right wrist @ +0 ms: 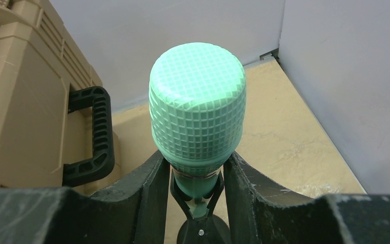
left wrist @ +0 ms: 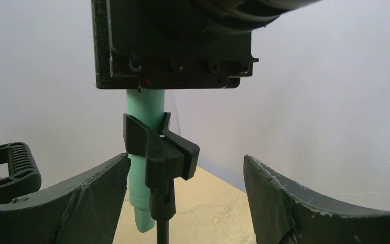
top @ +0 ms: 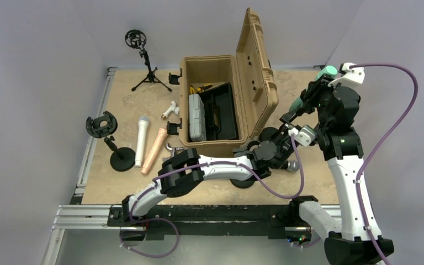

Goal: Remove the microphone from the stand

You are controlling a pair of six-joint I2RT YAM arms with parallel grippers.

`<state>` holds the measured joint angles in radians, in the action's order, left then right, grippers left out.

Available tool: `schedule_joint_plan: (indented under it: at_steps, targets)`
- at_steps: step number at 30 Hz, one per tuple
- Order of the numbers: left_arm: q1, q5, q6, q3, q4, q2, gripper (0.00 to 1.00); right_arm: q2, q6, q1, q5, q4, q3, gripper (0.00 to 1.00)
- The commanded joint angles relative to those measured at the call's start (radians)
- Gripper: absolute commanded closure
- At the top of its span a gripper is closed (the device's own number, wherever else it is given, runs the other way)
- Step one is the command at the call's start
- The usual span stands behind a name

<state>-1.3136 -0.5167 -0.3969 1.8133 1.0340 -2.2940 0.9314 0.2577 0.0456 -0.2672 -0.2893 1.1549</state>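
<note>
From above, the green microphone (top: 326, 72) stands tilted in the air just right of the tan case (top: 221, 105), past its raised lid, with the right arm at it.

Through the left wrist camera, the smooth green handle runs down through the black clip (left wrist: 162, 152) of the stand (left wrist: 162, 231), its tail poking out below. The left gripper (left wrist: 185, 157) has its fingers wide apart on either side of the clip, touching nothing; the case handle shows at the far left.

Through the right wrist camera, the right gripper (right wrist: 195, 157) looks closed on the neck just under the gridded head, with the case to its left.

To my eye the microphone is light, stiff printed plastic. The handle looks slick, so the neck under the flared head is the sound place to hold it: the head keeps it from sliding through. The clip probably grips by friction, and the slim stand may lift with it unless it is braced below the clip.
</note>
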Motion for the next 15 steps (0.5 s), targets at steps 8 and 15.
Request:
schedule_joint_plan:
  at_steps: [8, 15]
  targets:
    - [0.006, 0.059, -0.042, -0.101, 0.168, 0.053, 0.19, 0.011, 0.059, 0.005, -0.013, 0.098, 0.086, 0.81]
    - [0.002, 0.037, -0.043, -0.080, 0.125, 0.069, 0.21, -0.008, 0.059, 0.006, -0.016, 0.101, 0.087, 0.81]
